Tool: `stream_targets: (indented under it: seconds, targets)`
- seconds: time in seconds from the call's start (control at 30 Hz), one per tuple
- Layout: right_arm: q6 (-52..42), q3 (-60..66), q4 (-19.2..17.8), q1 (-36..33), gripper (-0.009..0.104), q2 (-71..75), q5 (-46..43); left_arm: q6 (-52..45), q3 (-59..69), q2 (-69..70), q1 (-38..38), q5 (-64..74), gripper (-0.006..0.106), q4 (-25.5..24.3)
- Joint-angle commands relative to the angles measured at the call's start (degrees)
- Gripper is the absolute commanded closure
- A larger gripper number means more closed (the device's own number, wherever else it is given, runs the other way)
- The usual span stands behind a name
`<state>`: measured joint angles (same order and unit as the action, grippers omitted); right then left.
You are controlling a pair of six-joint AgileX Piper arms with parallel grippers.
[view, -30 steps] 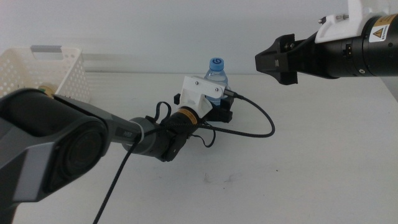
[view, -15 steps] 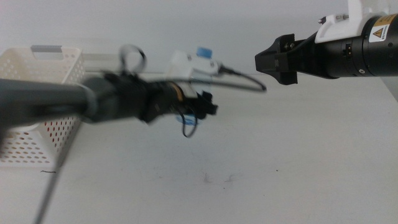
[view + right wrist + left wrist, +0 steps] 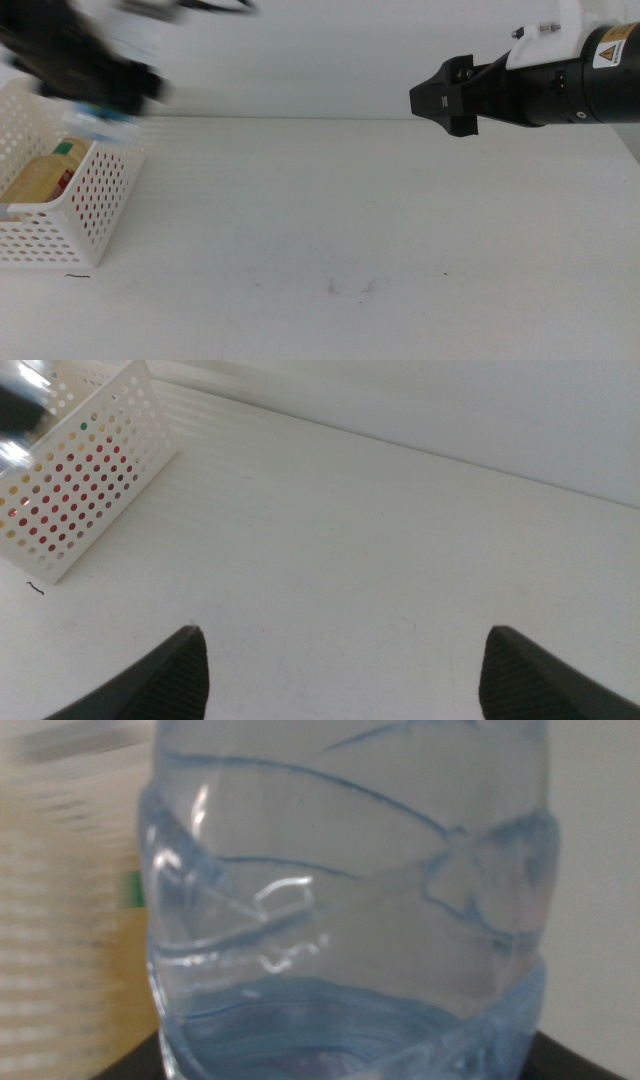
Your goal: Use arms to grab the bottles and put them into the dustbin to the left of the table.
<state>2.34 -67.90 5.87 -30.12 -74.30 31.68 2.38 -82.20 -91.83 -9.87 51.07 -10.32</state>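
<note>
My left gripper (image 3: pixel 112 88) is a dark blur at the far left, above the rim of the white perforated dustbin (image 3: pixel 105 195). It is shut on the small clear water bottle (image 3: pixel 96 122), which fills the left wrist view (image 3: pixel 350 900). The yellow tea bottle (image 3: pixel 38 176) lies inside the dustbin, and red shows through the holes beside it. My right gripper (image 3: pixel 440 100) hangs open and empty above the far right of the table (image 3: pixel 350 220); its two jaws stand wide apart in the right wrist view (image 3: pixel 345 660).
The dustbin also shows in the right wrist view (image 3: pixel 85 500). The tabletop carries only small dark scuff marks (image 3: pixel 350 288) near the front.
My left arm has lifted the water bottle off the middle of the table and swung it left to above the dustbin. The right arm has not moved.
</note>
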Motion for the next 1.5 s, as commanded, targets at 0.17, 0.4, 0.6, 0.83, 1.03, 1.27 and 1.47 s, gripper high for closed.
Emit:
stream_targets:
  seconds: [0.17,0.4,0.6,0.83,1.03,1.27,1.47]
  targets:
    - [-0.1,0.3,-0.3,-0.1,0.01,0.2,-0.4,-14.7,-11.6,-4.3,17.7,7.0,0.102,12.1]
    - [-0.1,0.3,-0.3,-0.1,0.01,0.2,-0.4,-22.4,-11.6,-8.2,25.4,7.0,0.102,23.1]
    - [-0.1,0.3,-0.3,-0.1,0.01,0.2,-0.4,-23.2,-11.6,-12.8,25.5,8.9,0.102,21.9]
    - [-0.1,0.3,-0.3,-0.1,0.01,0.2,-0.4,-23.8,-11.6,-18.8,25.3,10.5,0.096,20.8]
    - [-0.1,0.3,-0.3,-0.1,0.01,0.2,-0.4,-22.9,-11.6,-19.9,25.2,10.6,0.06,21.3]
    - [-0.1,0.3,-0.3,-0.1,0.01,0.2,-0.4,-19.6,-11.5,-14.8,22.5,15.8,0.007,18.8]
    - [-0.1,0.3,-0.3,-0.1,0.01,0.2,-0.4,-18.5,-4.3,-3.0,18.9,11.6,0.007,19.8]
